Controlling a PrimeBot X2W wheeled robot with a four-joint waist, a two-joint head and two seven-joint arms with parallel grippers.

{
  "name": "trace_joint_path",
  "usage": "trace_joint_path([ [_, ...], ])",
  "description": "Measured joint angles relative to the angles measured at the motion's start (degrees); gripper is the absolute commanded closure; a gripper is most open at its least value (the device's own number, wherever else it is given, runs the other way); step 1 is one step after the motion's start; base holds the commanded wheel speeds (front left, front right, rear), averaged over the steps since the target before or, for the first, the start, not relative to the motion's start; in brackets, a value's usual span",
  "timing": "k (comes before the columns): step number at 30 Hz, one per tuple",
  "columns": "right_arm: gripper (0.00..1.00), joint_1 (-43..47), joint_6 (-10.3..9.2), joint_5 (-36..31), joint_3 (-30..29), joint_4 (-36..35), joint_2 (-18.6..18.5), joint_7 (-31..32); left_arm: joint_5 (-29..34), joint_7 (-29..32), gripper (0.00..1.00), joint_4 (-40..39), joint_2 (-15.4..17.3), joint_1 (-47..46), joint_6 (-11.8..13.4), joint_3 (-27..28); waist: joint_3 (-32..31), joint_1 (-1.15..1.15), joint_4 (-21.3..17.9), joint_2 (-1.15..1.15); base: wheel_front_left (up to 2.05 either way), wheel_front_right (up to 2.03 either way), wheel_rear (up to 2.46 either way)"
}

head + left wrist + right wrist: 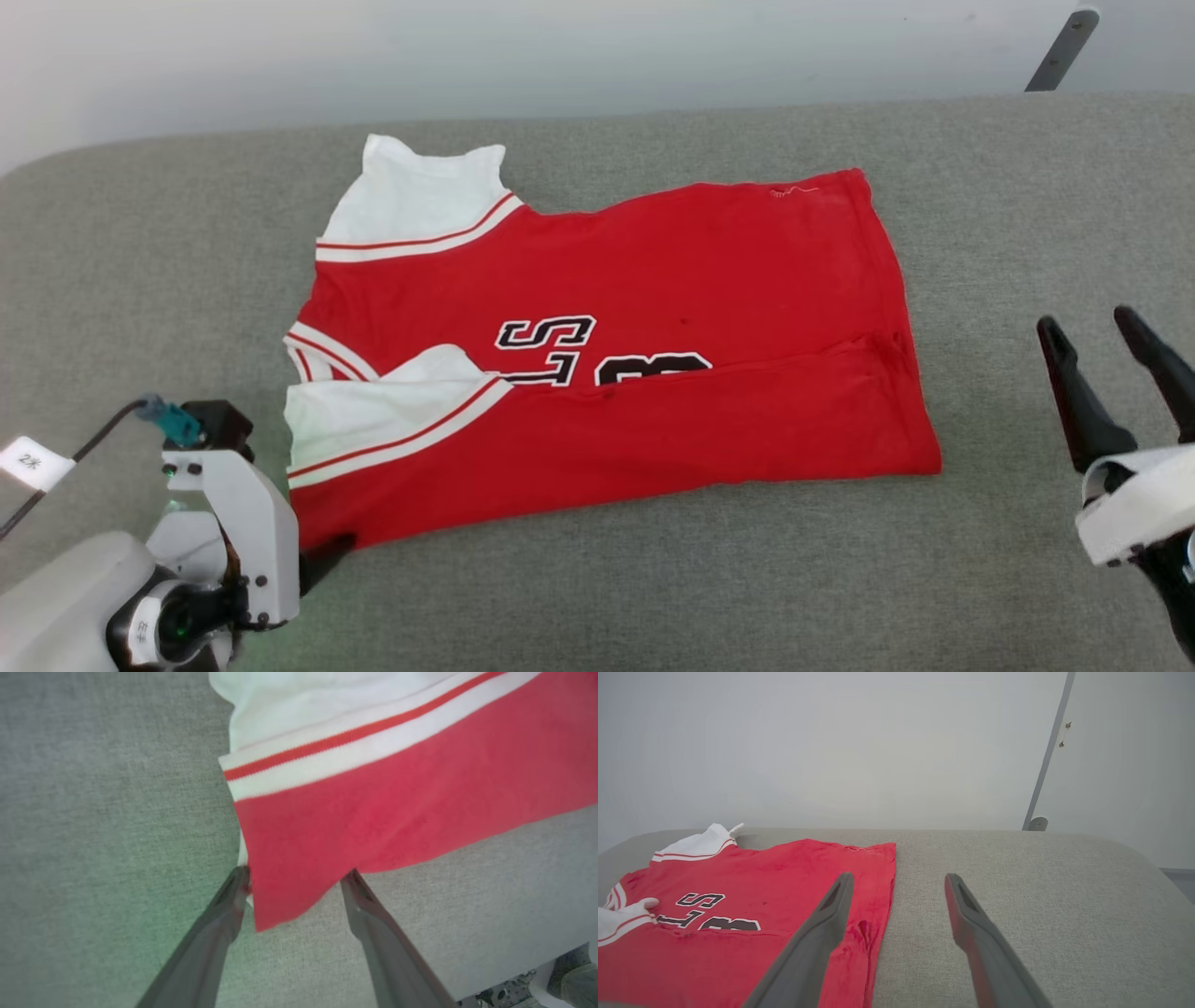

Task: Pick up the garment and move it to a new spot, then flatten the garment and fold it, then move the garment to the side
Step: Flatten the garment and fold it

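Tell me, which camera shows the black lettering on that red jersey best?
Head view: the lettering is central and sharp, partly under a fold of the jersey. Right wrist view catches it small, slanted, far left. Left wrist view looks at a red corner and sleeve stripe.

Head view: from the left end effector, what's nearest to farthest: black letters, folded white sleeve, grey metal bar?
1. Folded white red-striped sleeve, beside the left end effector.
2. Black white-outlined letters, mid-shirt.
3. Grey metal bar, far upper right.
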Motion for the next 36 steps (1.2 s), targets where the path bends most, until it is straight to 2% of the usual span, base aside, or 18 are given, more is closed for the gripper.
trace_joint_path([
  [6,0.00,4.1,0.00,-1.3,-2.7,-5.1,3.1,3.0,1.6,-0.9,0.00,4.8,-1.8,-0.7,-2.2,-0.7,0.3,0.00,-0.5,0.00,0.00,0.00,0.00],
  [12,0.00,6.6,0.00,-1.1,-2.3,-8.0,3.4,7.3,1.4,0.6,0.00,9.8,-4.3,-1.9,-5.3,-1.5,0.3,0.00,-0.4,0.00,0.00,0.00,0.00],
  [13,0.00,7.0,0.00,-1.0,-2.1,-8.3,3.1,8.2,1.2,0.8,0.09,10.5,-4.6,-2.1,-5.6,-1.5,0.4,0.00,-0.3,0.00,0.00,0.00,0.00],
  [14,0.00,7.4,0.00,-0.9,-1.8,-8.5,2.7,9.1,1.2,1.0,0.65,11.2,-4.9,-2.4,-6.0,-1.6,0.4,0.00,-0.3,0.00,0.00,0.00,0.00],
  [15,0.00,7.5,0.00,-0.6,-1.7,-8.6,2.7,10.1,1.3,1.3,0.93,11.7,-5.1,-2.7,-6.4,-1.7,0.5,0.00,-0.2,0.00,0.00,0.00,0.00],
  [16,0.00,7.6,-0.01,-0.1,-1.3,-8.6,2.5,11.3,1.3,1.3,1.00,12.2,-5.4,-2.9,-6.8,-1.7,0.6,0.00,-0.1,0.00,0.00,0.00,0.00],
  [23,0.00,8.3,0.00,0.7,0.3,-6.5,0.9,19.2,1.9,1.6,1.00,15.4,-7.8,-4.4,-8.8,-2.2,1.2,0.00,1.0,0.00,0.00,0.00,0.00],
  [27,0.00,5.4,-0.01,1.1,2.0,-3.3,0.2,22.2,2.0,1.9,1.00,16.8,-9.1,-5.4,-9.6,-2.5,1.7,0.00,1.9,0.00,0.00,0.00,0.00],
  [36,0.00,-2.3,0.00,0.7,5.5,9.1,0.5,26.8,2.5,2.0,1.00,20.0,-11.9,-7.3,-11.6,-2.8,2.9,0.00,3.6,0.00,0.00,0.00,0.00],
])
